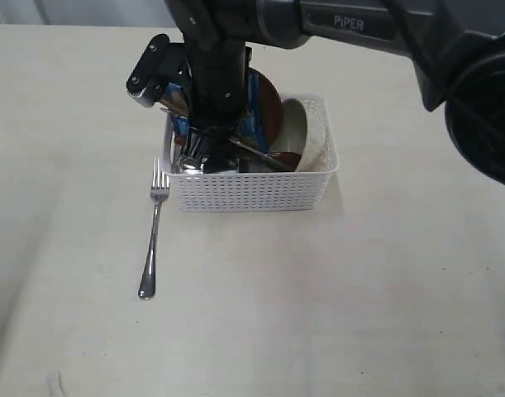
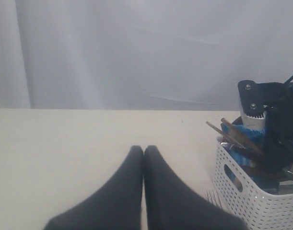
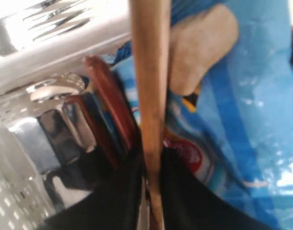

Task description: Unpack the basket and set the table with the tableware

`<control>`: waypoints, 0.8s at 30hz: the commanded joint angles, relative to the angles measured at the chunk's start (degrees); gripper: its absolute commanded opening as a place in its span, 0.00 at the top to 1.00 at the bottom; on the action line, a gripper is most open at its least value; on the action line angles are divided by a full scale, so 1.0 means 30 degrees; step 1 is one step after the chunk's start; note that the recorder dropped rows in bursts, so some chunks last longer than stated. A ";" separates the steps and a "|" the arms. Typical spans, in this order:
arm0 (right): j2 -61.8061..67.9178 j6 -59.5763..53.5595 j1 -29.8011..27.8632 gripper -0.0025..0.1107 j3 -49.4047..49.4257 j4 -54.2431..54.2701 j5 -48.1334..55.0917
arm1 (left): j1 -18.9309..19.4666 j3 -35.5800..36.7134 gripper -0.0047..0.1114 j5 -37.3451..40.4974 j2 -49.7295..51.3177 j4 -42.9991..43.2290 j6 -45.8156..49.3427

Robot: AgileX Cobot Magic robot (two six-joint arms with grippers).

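Down inside the white basket [image 1: 252, 192], my right gripper [image 3: 153, 163] pinches a wooden chopstick [image 3: 150, 72] beside the blue packet [image 3: 242, 96]. My left gripper [image 2: 144, 152] hovers closed over the table [image 2: 50, 143]; the fork [image 1: 153, 240] lies on it beside the basket.

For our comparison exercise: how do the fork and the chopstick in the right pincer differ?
The fork is shiny steel; the chopstick is plain wood. The fork lies flat on the table, beside the basket; the chopstick sits in it, clamped by the right pincer. Both are slim tableware.
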 commanded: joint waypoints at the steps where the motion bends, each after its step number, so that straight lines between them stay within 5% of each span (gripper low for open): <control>1: -0.0999 0.0009 -0.0128 0.98 0.0093 0.0331 0.0260 | -0.0031 0.0057 0.96 -0.0126 -0.0070 -0.0075 0.0022; 24: -0.5022 0.0555 -0.0128 0.98 0.0093 0.0400 0.0534 | -0.0031 0.0057 0.96 -0.0126 -0.0070 -0.0075 0.0022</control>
